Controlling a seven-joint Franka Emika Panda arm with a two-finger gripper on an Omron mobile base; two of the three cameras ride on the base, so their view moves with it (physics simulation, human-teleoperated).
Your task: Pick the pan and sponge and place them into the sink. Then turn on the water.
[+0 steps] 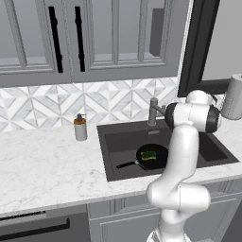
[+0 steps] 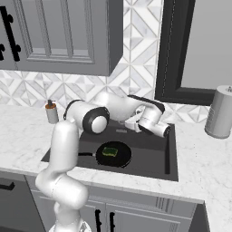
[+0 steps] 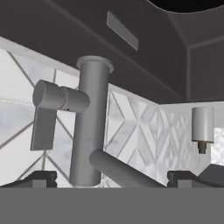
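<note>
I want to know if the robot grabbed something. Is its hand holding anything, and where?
Nothing is held. The gripper is open, its fingertips standing either side of the faucet without gripping it.

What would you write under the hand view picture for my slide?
Open tool facing the grey faucet, soap bottle off to the side.

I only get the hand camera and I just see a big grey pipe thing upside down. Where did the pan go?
Observer: The pan is lying in the sink, handle pointing left.
Operator: And the sponge?
Observer: The sponge sits inside the pan.
Operator: Is water running?
Observer: None shows at the faucet; the open claw is right at it over the sink's back edge.
</note>
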